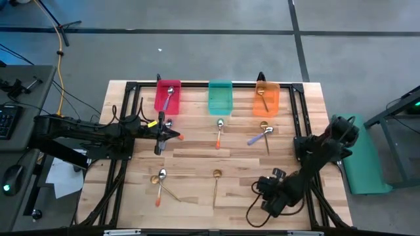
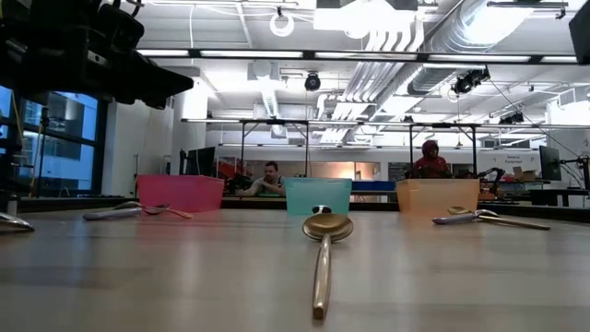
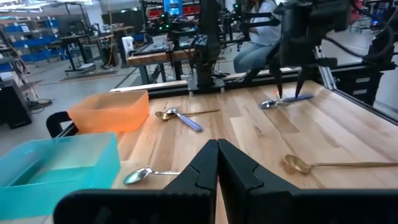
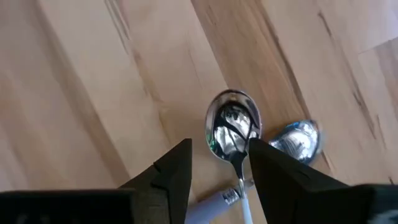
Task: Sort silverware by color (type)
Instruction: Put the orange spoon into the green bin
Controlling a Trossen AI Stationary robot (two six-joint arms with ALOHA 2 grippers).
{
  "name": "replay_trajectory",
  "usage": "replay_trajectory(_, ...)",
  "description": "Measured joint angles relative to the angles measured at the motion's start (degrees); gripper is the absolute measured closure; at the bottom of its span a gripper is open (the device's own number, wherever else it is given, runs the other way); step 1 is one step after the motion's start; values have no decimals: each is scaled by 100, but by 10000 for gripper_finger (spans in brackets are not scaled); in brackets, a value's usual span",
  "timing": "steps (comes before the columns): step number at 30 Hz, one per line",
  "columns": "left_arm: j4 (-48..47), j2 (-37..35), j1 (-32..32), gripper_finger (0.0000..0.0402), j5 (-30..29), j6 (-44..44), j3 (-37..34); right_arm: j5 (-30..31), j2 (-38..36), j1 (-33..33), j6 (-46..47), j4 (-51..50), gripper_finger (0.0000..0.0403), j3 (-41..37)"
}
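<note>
Silverware lies scattered over the worktop [image 1: 197,154], and one piece, a silver-bowled spoon [image 4: 233,127] with a pale purple handle, sits right under the right gripper [image 4: 219,146]. Its jaws are spread, one on either side of the spoon's neck, at the front right corner. A second silver bowl [image 4: 298,140] lies just beside the first. The left gripper [image 3: 217,146] hovers with jaws pressed together over the left part of the worktop, near the red bin [image 1: 161,105], which holds one spoon. The teal bin [image 1: 220,98] stands in the middle of the back row, and the orange bin [image 1: 274,105] to its right holds a gold spoon. In front of the teal bin lies an orange-handled spoon [image 1: 219,131]. In front of the orange bin a purple-handled spoon [image 1: 256,137] crosses a gold one. Nearer the front edge lie a lone gold spoon [image 1: 216,180] and, to its left, an orange-handled spoon crossing another gold one [image 1: 161,183].
</note>
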Motion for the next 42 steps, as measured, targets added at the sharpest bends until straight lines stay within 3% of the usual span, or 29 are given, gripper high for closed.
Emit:
replay_trajectory(21, -27, 0, 0, 401, 15, -158, 0, 30, 281, -535, -17, 164, 261, 86)
replay_trajectory(31, -51, 0, 0, 401, 20, -377, 0, -80, 281, -703, -63, 58, 320, 86)
replay_trajectory(42, -73, 0, 1, 401, 19, -419, 0, -795, 279, -589, 193, -273, 250, 86)
